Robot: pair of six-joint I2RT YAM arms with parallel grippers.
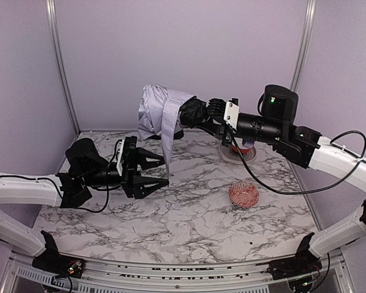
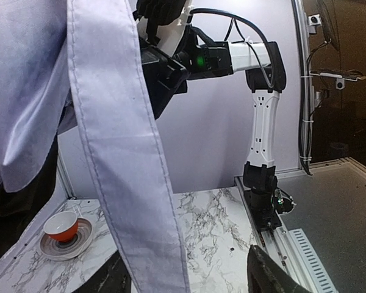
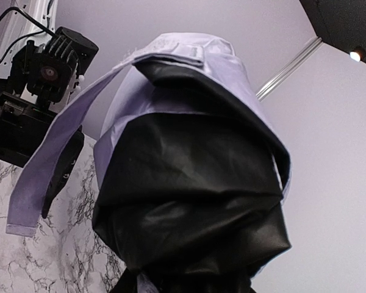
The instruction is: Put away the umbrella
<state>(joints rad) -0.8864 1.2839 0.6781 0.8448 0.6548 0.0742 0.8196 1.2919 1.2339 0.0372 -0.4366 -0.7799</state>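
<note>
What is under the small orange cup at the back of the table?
A round striped saucer on the marble tabletop; the small orange cup covers its middle.

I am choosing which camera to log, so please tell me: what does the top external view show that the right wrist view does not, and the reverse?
Only the top external view: the red patterned bowl, the cup on its saucer, and the right hand holding the umbrella up. Only the right wrist view: a lit lamp overhead. Both: the umbrella, its hanging strap, the open left hand, the marble table.
</note>
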